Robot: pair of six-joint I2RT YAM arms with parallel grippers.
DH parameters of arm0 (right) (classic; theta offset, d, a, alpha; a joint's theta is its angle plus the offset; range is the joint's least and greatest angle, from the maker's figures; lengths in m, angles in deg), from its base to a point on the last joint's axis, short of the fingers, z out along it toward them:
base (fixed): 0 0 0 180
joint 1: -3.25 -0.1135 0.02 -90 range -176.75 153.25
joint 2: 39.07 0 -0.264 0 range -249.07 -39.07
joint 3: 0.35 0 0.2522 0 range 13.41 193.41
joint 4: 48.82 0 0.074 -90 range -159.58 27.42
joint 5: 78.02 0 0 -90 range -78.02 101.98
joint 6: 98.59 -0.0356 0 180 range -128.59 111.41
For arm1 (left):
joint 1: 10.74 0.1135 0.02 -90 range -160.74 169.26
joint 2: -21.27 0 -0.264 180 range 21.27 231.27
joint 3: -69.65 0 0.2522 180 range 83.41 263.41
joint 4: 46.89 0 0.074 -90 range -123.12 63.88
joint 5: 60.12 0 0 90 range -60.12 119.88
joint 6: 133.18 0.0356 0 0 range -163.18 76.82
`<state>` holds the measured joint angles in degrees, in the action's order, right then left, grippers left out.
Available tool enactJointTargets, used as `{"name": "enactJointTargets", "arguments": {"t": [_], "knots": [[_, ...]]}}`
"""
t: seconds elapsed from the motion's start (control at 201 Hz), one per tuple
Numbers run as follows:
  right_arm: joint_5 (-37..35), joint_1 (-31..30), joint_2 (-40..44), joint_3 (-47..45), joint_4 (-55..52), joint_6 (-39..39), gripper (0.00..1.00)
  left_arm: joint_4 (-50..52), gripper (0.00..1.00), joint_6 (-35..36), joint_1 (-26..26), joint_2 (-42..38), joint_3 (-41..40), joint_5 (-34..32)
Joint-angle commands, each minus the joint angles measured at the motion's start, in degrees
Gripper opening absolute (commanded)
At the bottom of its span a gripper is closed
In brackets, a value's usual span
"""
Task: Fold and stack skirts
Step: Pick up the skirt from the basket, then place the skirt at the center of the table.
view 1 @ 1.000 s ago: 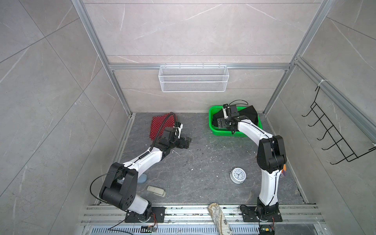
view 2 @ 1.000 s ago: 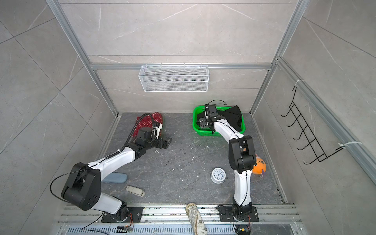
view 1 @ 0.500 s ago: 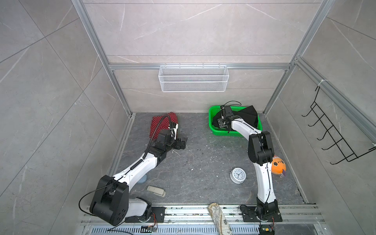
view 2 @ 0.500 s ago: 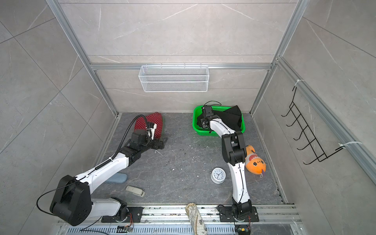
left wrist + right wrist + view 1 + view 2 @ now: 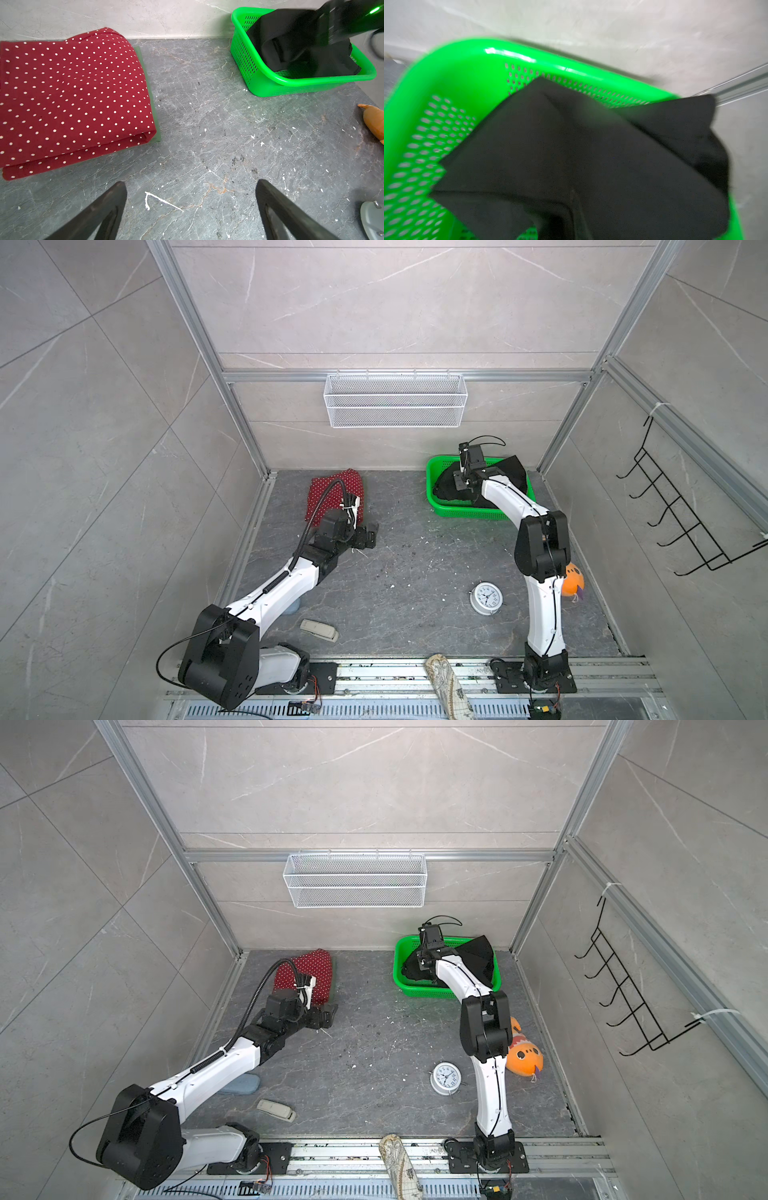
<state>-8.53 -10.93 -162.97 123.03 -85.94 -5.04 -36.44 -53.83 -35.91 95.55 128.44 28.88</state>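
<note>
While the left gripper [image 5: 370, 536] is held low over the worktop [image 5: 415, 572] with its jaws wide apart and nothing between them, the right gripper [image 5: 460, 484] is seen sunk into the green basket [image 5: 461, 512] at the back right. Only in the left wrist view is the olive green skirt [image 5: 157, 133] given away: a thin strip is exposed beneath the red skirt [image 5: 72, 93], along the edge facing the basket. In both top views only the red cloth can be made out, near the back wall on the left, and part of it is covered by the left arm and its cable. The red skirt is laid flat and folded, its longer side running from the back wall toward the front, its rounded fold turned to the basket. The black skirt [image 5: 571, 155] is stretched along the basket's length, one corner thrown over the rim at the back right. The right wrist view is blurred and filled by that cloth, and the fingers are buried under it. Creases are drawn to the spot where the jaws are pressed together, so a fold of the black skirt is taken as pinched. The orange plush fish [image 5: 525, 1052] is largely hidden behind the right arm in a top view
</note>
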Motion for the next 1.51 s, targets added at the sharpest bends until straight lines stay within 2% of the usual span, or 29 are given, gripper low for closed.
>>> {"name": "enactJointTargets", "arguments": {"t": [0.0, 0.13, 0.204, 0.498, 0.613, 0.892, 1.036, 1.201, 1.355, 1.505], "knots": [[0.01, -0.06, 10.07, -1.92, 1.58, -1.48, 0.00, -3.32, 1.00, 0.20, -0.23, -1.64, -0.69, -0.57], [2.26, -0.14, 17.04, -4.16, 3.17, -1.70, 0.00, -4.12, 1.00, 0.38, -0.23, -1.11, -0.91, 0.02], [6.17, -0.12, 20.79, -5.32, 3.61, -1.65, 0.00, -4.75, 1.00, 0.25, -0.23, -0.89, -1.22, 0.10], [31.56, -0.49, 35.30, -10.52, 6.16, -0.38, 0.00, -7.64, 1.00, 0.20, -0.23, -0.23, -2.40, 1.15], [40.09, -1.03, 38.83, -11.13, 5.86, -0.65, 0.00, -9.85, 1.00, 0.24, -0.23, -0.10, -3.03, 1.82], [52.93, -2.05, 43.93, -11.62, 5.95, -3.88, 0.00, -16.01, 1.00, -0.25, -0.43, -0.71, -5.16, 4.27], [58.05, -2.65, 44.91, -13.46, 4.99, -6.02, 0.00, -20.31, 1.00, 4.81, -2.94, -1.36, -6.71, 5.70], [59.83, -3.27, 46.12, -21.36, 6.41, -8.59, 0.00, -25.02, 1.00, 13.54, -6.84, -1.77, -9.10, 5.55], [57.76, -3.31, 46.03, -30.96, 9.71, -11.56, 0.00, -26.94, 1.00, 15.60, -7.96, -0.19, -10.46, 5.77], [49.55, -3.31, 44.34, -38.90, 11.64, -13.62, 0.00, -27.19, 1.00, 16.44, -8.58, 2.71, -10.57, 6.94]]}}
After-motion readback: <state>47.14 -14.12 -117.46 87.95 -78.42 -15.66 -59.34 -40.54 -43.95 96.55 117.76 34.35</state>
